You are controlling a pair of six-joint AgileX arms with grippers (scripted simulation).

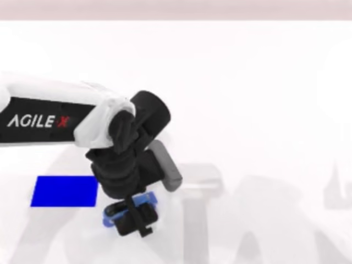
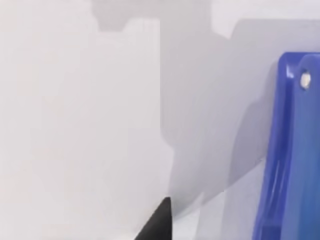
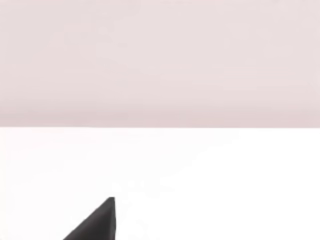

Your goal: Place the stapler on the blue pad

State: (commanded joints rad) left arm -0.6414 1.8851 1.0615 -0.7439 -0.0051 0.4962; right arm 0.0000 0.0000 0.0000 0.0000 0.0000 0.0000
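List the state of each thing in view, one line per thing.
stapler: on the table, off the pad, under the left gripper.
blue pad: flat on the table, bare.
left gripper: down around the stapler.
right gripper: only a fingertip shows, away from both.

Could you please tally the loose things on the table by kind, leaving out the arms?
Small blue stapler, under the left gripper: 1
Flat plain blue rectangular pad: 1
Total: 2
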